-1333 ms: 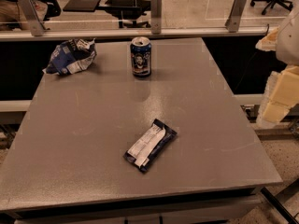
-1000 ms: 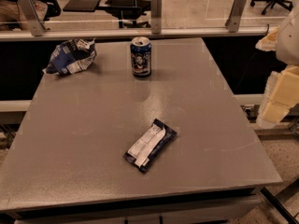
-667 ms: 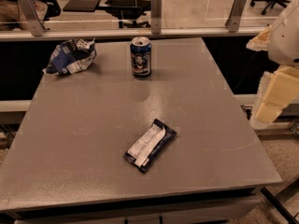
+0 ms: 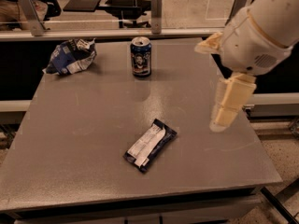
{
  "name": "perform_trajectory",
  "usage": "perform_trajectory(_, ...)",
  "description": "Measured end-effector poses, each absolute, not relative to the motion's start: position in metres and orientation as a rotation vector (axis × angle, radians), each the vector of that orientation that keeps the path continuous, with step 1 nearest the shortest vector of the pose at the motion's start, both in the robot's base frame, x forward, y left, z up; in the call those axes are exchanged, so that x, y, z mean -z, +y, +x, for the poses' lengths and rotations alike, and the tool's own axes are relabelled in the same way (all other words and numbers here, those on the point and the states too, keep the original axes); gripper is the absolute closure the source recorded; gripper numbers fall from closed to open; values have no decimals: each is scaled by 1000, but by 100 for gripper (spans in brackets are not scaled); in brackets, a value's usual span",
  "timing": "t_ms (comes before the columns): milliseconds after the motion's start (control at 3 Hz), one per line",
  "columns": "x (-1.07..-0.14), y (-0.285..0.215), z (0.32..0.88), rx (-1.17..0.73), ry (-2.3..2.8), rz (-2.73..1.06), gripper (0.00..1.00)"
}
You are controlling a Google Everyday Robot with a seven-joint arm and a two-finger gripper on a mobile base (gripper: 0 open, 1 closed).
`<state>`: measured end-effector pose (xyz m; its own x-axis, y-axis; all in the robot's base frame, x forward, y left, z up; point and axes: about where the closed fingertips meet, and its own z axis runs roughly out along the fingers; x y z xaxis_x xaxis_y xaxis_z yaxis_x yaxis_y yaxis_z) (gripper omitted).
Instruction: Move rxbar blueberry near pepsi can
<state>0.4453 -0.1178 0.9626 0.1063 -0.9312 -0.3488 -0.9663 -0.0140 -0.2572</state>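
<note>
Over the table's (image 4: 70,139) right edge hangs the gripper (image 4: 228,104), fully open; rxbar blueberry (image 4: 150,145) lies apart from pepsi can (image 4: 140,56).

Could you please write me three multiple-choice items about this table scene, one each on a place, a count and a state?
1. Where does the rxbar blueberry lie relative to the pepsi can?
A. Touching it.
B. Apart from it, nearer the front edge of the table.
C. On top of it.

2. How many cans stand on the table?
A. One.
B. Two.
C. Three.

3. Where is the gripper?
A. Clamped on the bar.
B. Lifting the can.
C. Above the table's right side, clear of both.

Answers:
1 B: the bar lies flat well in front of the can.
2 A: only the pepsi can stands there.
3 C: it hangs over bare tabletop right of the bar.
</note>
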Motion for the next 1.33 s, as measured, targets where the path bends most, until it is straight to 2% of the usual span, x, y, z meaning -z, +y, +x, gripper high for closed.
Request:
perform_trajectory(667,-923,-49,439,-229,1566,-2220,0)
perform_trajectory(1333,-861,-17,429,-253,1440,-2469,0)
